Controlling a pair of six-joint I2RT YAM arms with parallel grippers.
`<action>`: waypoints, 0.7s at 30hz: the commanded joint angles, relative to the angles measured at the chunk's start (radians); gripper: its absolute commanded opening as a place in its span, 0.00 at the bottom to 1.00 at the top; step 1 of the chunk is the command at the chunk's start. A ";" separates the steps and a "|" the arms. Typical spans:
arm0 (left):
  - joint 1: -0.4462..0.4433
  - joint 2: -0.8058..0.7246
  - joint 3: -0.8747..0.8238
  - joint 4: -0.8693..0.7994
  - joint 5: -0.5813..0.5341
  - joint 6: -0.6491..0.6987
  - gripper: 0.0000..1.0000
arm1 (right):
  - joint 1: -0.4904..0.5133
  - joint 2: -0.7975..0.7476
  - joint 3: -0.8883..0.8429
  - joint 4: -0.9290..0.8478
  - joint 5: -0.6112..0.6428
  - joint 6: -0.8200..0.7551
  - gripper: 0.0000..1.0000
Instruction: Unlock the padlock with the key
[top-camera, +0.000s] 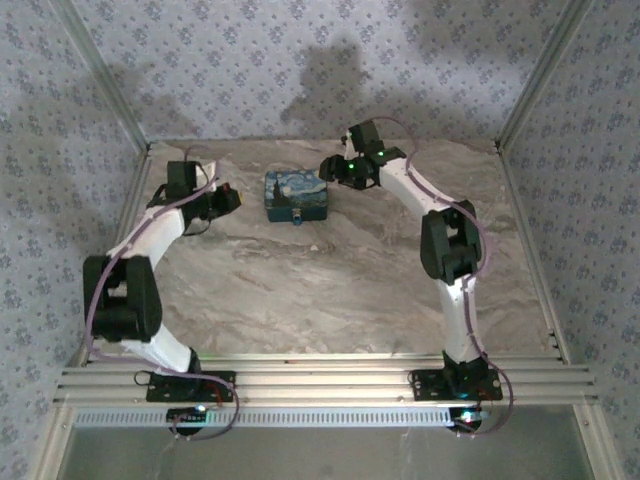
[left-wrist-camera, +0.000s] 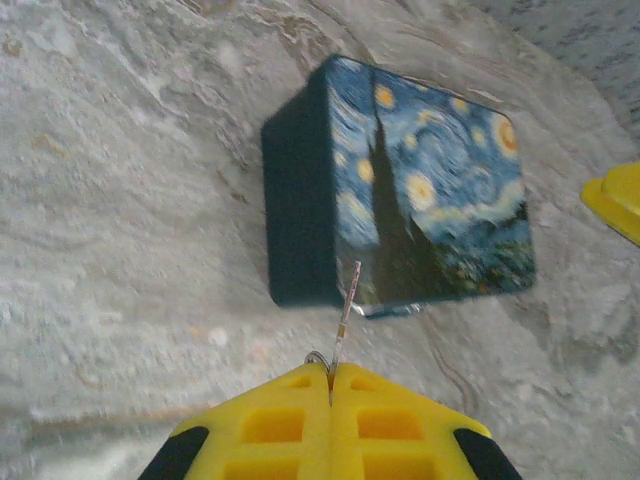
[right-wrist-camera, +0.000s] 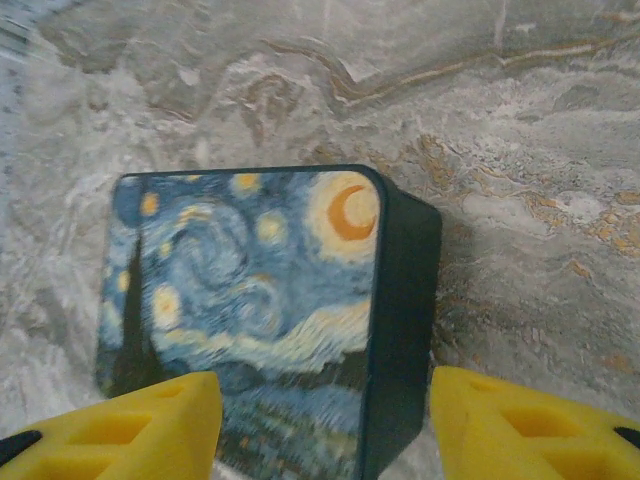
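On either side of the box (top-camera: 296, 196) the two arms are reaching in. The blue box is lying on the marble table (top-camera: 330, 290) with its starry yellow-and-white print facing up. In the top view the left gripper (top-camera: 230, 200) is sitting just to the left of the box and the right gripper (top-camera: 335, 170) at its far right corner.

In the left wrist view the left gripper (left-wrist-camera: 330, 372) is pressing its yellow fingers (left-wrist-camera: 280, 425) fully together. It is pinching the key (left-wrist-camera: 345, 305) between them. The key is showing as a thin metallic sliver sticking out from the fingertips toward the box (left-wrist-camera: 420, 190). Its tip is lying over the lower edge of the printed face, close to the corner where the dark side wall begins. Whether the tip is touching the box cannot be told. A small silvery part is peeking out under that same edge, just to the right of the key.

In the right wrist view the right gripper (right-wrist-camera: 325, 385) is standing wide open and gripping nothing. Its two yellow fingers are straddling the right side edge of the box. One finger is overlapping the printed face and the other is lying just off the dark side wall. Whether either finger is touching the box cannot be told.
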 joint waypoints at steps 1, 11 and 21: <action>-0.001 0.105 0.111 -0.031 -0.031 0.048 0.00 | -0.010 0.065 0.076 -0.061 -0.017 0.041 0.58; -0.134 0.333 0.303 -0.060 -0.025 0.125 0.00 | -0.021 0.090 -0.048 0.048 -0.130 0.033 0.43; -0.287 0.209 0.096 0.058 -0.026 0.114 0.00 | -0.009 -0.218 -0.569 0.186 -0.086 0.024 0.39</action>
